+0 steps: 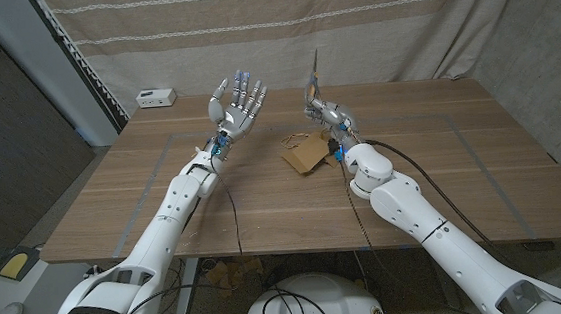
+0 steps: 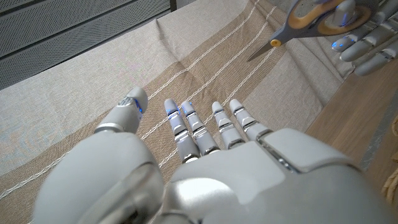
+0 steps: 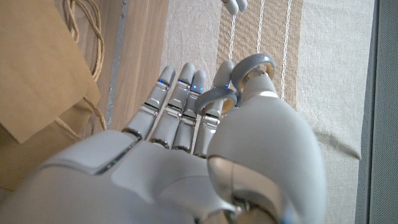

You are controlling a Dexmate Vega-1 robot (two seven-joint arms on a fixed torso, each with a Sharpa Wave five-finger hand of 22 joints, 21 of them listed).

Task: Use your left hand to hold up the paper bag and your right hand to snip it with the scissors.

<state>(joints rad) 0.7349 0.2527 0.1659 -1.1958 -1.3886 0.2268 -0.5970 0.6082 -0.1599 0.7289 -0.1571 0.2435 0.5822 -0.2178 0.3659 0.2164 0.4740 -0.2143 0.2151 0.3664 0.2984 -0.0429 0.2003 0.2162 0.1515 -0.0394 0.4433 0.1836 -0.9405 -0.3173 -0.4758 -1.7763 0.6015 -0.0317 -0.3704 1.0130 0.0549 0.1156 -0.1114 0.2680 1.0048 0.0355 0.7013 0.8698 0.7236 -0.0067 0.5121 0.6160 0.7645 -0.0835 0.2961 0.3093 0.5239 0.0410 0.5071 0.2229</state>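
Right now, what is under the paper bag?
The paper bag lies on the wooden table, beside the right robot hand holding the scissors. Whatever lies beneath the bag is covered.

Scissors (image 3: 239, 84) in right hand (image 3: 186, 162), beside paper bag (image 3: 37, 68)

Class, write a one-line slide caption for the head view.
Left hand raised open, right hand holding scissors upright, paper bag lying on the table.
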